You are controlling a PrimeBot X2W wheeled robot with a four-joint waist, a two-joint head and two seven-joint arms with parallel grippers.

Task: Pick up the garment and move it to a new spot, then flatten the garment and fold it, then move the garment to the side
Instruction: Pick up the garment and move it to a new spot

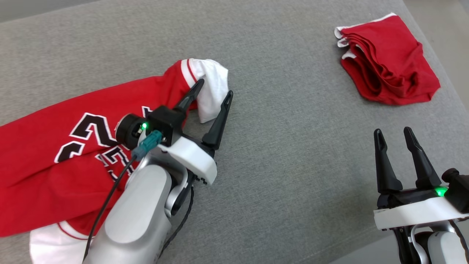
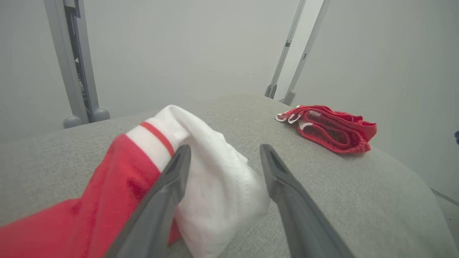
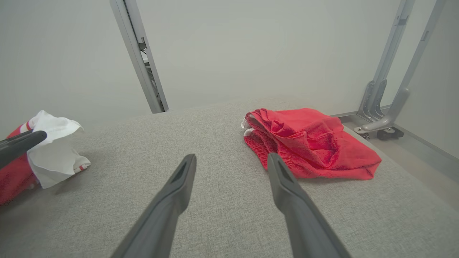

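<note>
Two open grippers, one over a red jersey (image 1: 47, 161) on a grey cushion (image 1: 293, 146).
The left gripper (image 1: 215, 88) is spread wide around the jersey's white sleeve (image 2: 215, 179), with one finger (image 2: 161, 193) touching the cloth and nothing clamped. The right gripper (image 1: 392, 131) hovers open and empty. The jersey lies at the left, cut off by the frame, its black numerals partly hidden by the arm. A folded red garment (image 1: 392, 66) sits far right.
</note>
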